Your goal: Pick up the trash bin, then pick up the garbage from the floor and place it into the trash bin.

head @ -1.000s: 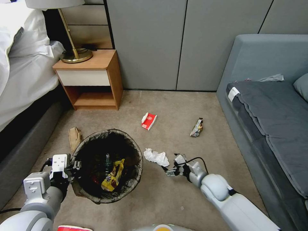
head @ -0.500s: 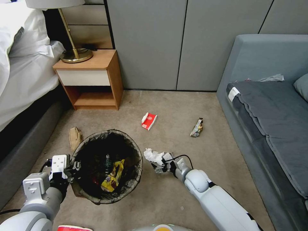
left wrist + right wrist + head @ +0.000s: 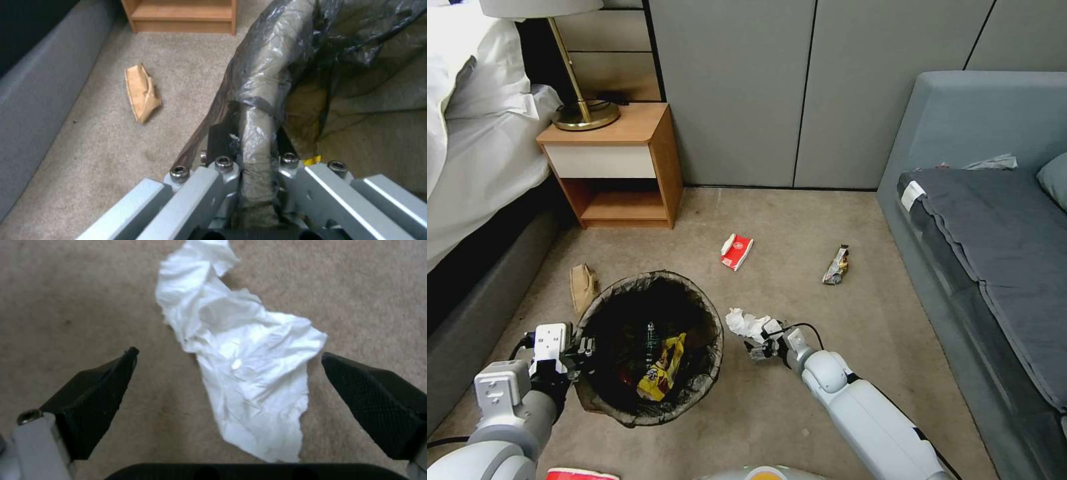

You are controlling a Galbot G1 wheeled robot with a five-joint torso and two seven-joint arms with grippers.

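Head view: the trash bin (image 3: 650, 347) sits on the carpet (image 3: 800, 220) in front of the robot, lined with a dark bag folded over its rim, and contains a yellow snack wrapper (image 3: 660, 370) and a clear bottle (image 3: 650, 337). The left gripper (image 3: 582, 350) is positioned at the bin's left rim; in the left wrist view the jaws are closed on the bag-covered rim (image 3: 256, 140), one finger on each side of it. The right gripper (image 3: 755, 348) is lowered to the floor just right of the bin, directly at the crumpled white tissue (image 3: 747, 323). In the right wrist view the jaws are spread wide apart, with one black finger pad (image 3: 95, 396) on each side of the tissue (image 3: 242, 373); the tissue lies flat on the carpet between them, close to one pad and clear of the other. Remaining garbage on the floor: a brown paper bag (image 3: 582, 285) lying just beside the bin's far left side, also seen in the left wrist view (image 3: 141, 92); a red-white carton (image 3: 736, 251) farther out, toward the wall; and a small dark wrapper (image 3: 836, 265) to the right of the carton, near the grey sofa (image 3: 980, 220). A wooden nightstand (image 3: 620, 167) carrying a brass lamp (image 3: 584, 110) stands at the far left beside the bed (image 3: 480, 147).
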